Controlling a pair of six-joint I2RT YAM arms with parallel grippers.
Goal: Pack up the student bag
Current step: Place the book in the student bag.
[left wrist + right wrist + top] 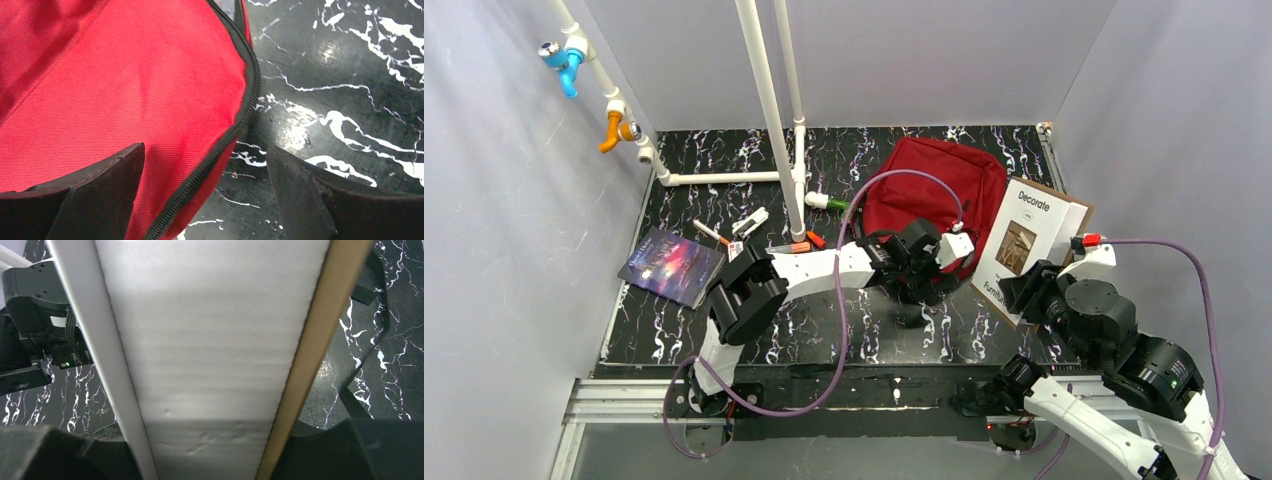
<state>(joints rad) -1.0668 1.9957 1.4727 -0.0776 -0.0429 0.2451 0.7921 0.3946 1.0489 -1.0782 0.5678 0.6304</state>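
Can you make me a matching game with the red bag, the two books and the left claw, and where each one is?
Things:
1 student bag
2 white book
3 dark book
4 left claw

Places:
A held in the right claw
B lying on the left of the table
C open above the bag's zipper
D far middle of the table

Pairs: 1-D, 2-A, 3-B, 4-C.

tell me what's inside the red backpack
The student bag shows only red outer fabric, a black zipper and a sliver of grey lining. Its interior is hidden by the fabric and, from above, the left arm, so contents cannot be seen.
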